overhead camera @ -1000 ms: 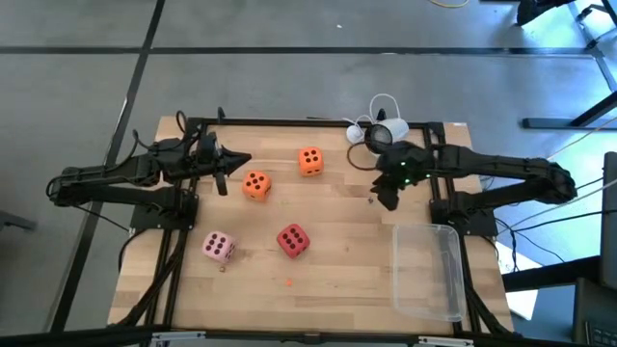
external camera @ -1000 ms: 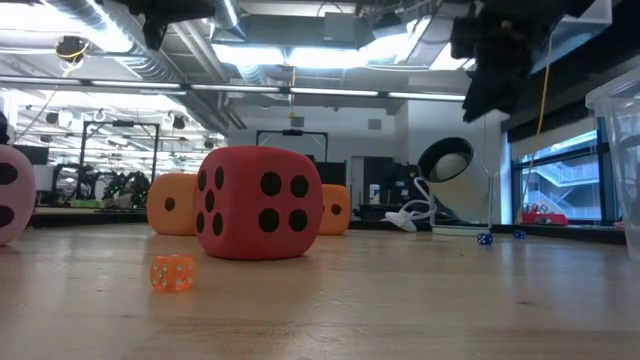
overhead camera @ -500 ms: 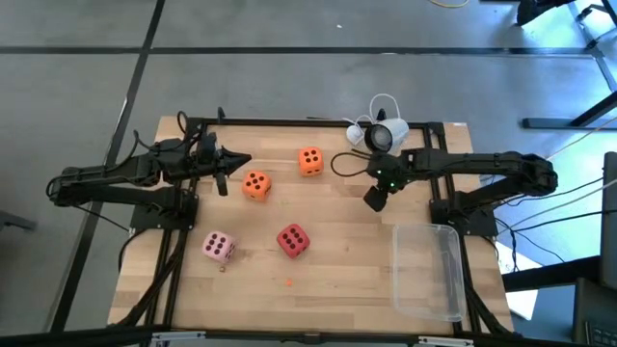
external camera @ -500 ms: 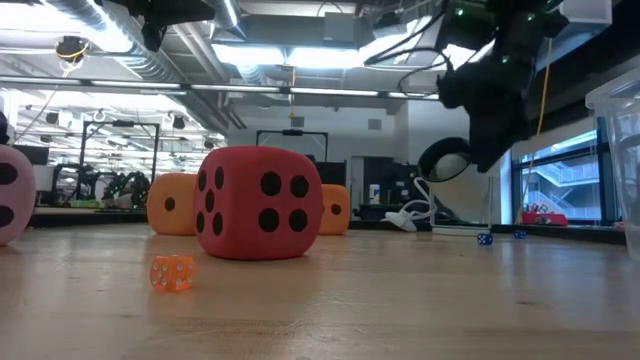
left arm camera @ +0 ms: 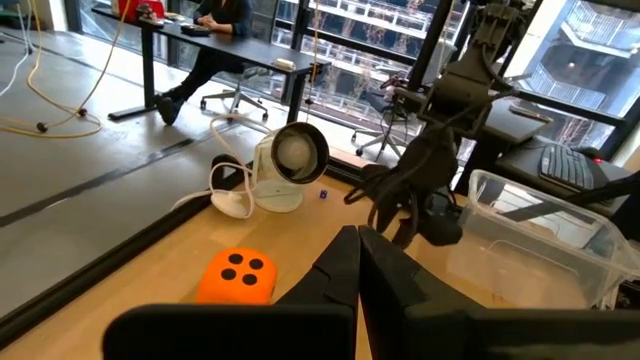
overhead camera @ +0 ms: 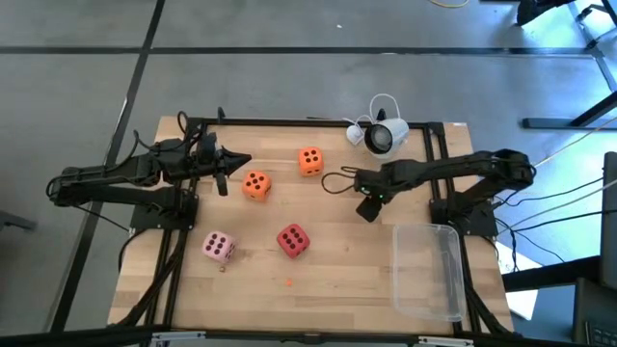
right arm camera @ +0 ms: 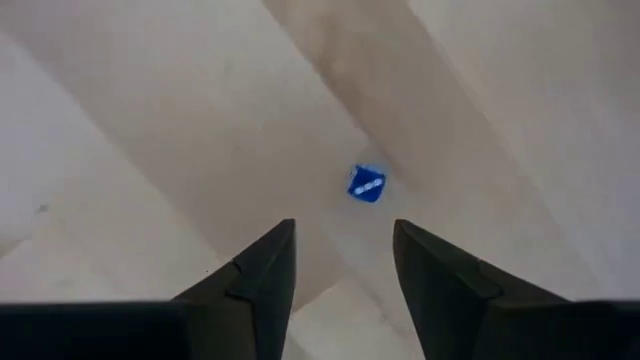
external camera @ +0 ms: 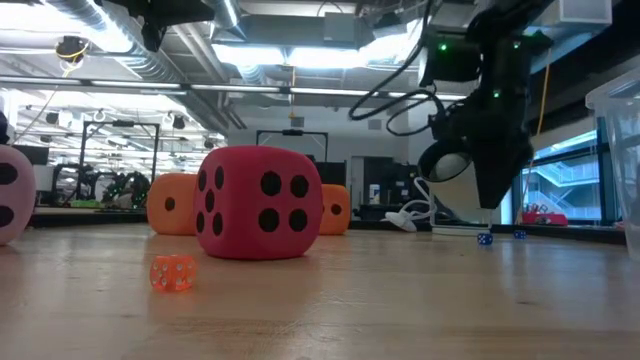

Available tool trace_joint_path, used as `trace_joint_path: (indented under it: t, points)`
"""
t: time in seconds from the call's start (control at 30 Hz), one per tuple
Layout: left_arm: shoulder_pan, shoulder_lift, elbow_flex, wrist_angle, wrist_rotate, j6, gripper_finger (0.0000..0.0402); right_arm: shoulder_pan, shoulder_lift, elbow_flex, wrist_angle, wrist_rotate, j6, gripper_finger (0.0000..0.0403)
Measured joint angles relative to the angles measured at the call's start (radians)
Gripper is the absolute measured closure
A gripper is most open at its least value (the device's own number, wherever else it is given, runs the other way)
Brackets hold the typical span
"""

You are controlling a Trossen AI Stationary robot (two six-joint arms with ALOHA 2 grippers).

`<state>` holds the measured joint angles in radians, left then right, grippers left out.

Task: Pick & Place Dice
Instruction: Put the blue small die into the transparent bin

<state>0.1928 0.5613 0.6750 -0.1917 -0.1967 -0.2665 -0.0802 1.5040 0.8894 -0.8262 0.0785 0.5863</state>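
Right wrist view shows the right gripper (right arm camera: 340,250) parted and holding nothing, hanging over a tiny blue die (right arm camera: 366,184) on the table (overhead camera: 337,270) — well clear of the red die (overhead camera: 292,240), the pink die (overhead camera: 219,247) and both orange dice (overhead camera: 255,185). Better to centre the fingers, then descend straight. The left gripper (overhead camera: 224,160), clenched empty, waits beside one orange die. No readable writing — only pips.

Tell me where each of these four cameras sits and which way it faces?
High view: overhead, facing down on the table, both arms, four dice.
Low view: table height, facing the red die; the right arm hangs in.
Left wrist view: past shut fingers toward an orange die.
Right wrist view: down between open fingers at a tiny blue die.
High and low share the red die.
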Motion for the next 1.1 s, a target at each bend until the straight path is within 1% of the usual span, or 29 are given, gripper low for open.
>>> trace_joint_path:
  t: [0.2,0.4,0.6,0.77,0.87,1.1]
  points:
    - [0.0,0.0,0.0,0.0,0.008,-0.001,0.0398,0.002,0.011,0.0,0.037,0.004,0.009,0.0238]
    - [0.0,0.0,0.0,0.0,0.009,-0.001,0.0398,0.002,0.011,0.0,0.037,-0.015,0.078,0.0222]
    - [0.0,0.0,0.0,0.0,0.011,-0.001,0.0398,0.002,0.011,0.0,0.037,-0.014,0.086,0.0205]
    - [0.0,0.0,0.0,0.0,0.012,-0.001,0.0398,0.0,0.011,0.0,0.037,0.034,0.087,0.0205]
    - [0.0,0.0,0.0,0.0,0.012,-0.001,0.0398,-0.006,0.014,0.0,0.036,0.039,0.088,0.0206]
    - [0.0,0.0,0.0,0.0,0.028,-0.005,0.0398,-0.006,0.089,0.0,0.028,0.037,0.118,0.0206]
